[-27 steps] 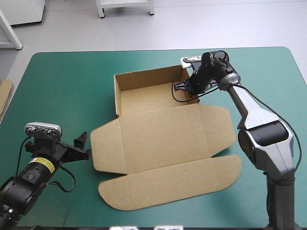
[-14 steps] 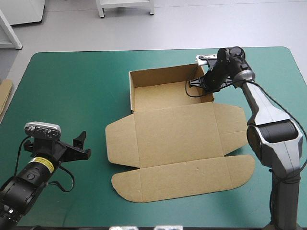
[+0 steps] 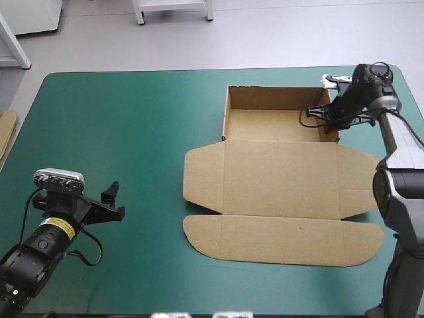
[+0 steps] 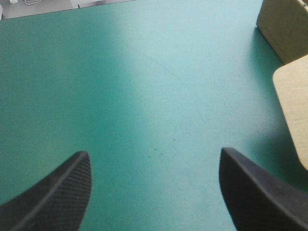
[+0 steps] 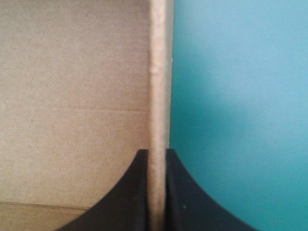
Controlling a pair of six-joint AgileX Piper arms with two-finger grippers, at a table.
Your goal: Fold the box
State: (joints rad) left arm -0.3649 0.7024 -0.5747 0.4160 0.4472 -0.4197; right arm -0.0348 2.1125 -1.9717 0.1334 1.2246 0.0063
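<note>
From above, brown box [image 3: 278, 179], tray open and lid flat, at the teal-green table's [image 3: 119, 112] 3 o'clock, right gripper [image 3: 329, 120] at its 1 o'clock corner, left gripper [image 3: 117, 201] at the table's 8 o'clock, left wrist view, black fingers [image 4: 57, 192] spread wide, right wrist view, fingers pinching the tray's upright wall [image 5: 159, 72]

We saw a black left arm [image 3: 36, 252] with a yellow band [image 3: 58, 227] near the table's [image 3: 132, 119] left front corner, its black fin-shaped fingers [image 4: 57, 192] finely woven. Along the table's right edge, our right arm [image 3: 397, 142] wore silver-grey shells between black joints.
</note>
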